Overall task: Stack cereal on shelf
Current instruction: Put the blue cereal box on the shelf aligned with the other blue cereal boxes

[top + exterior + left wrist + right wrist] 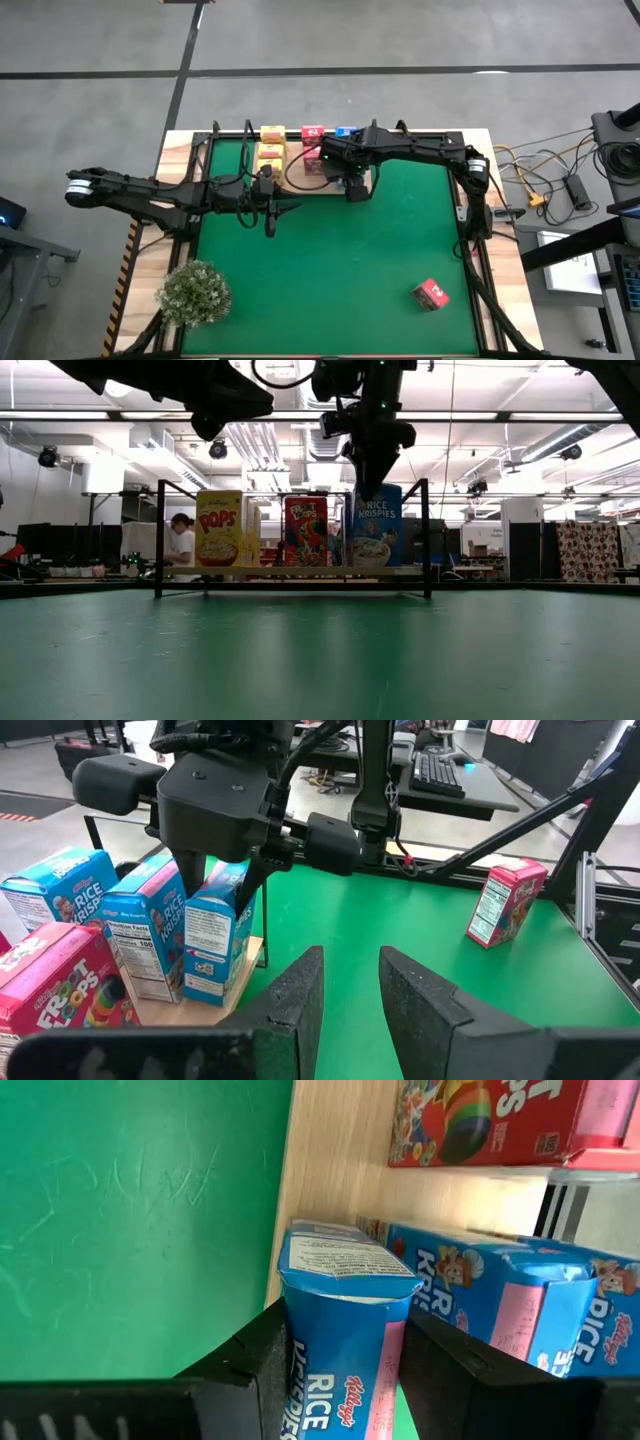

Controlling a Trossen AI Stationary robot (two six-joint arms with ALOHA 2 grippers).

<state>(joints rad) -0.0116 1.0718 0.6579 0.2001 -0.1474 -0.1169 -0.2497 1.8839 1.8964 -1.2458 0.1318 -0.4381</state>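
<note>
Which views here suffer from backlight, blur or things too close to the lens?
Low view: bright ceiling lights leave both arms as dark silhouettes above the shelf. Right wrist view: the held blue cereal box nearly fills the frame. Left wrist view: the left gripper looms soft.

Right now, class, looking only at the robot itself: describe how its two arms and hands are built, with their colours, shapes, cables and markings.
Both arms are dark, slim and jointed, with black cables looped along them. The left arm carries a pale band near its outer end; the right arm has a pale ring at its elbow. The left hand has two flat, matte black, wedge-shaped fingers with a grainy surface. The right hand has matching black fingers.
</note>
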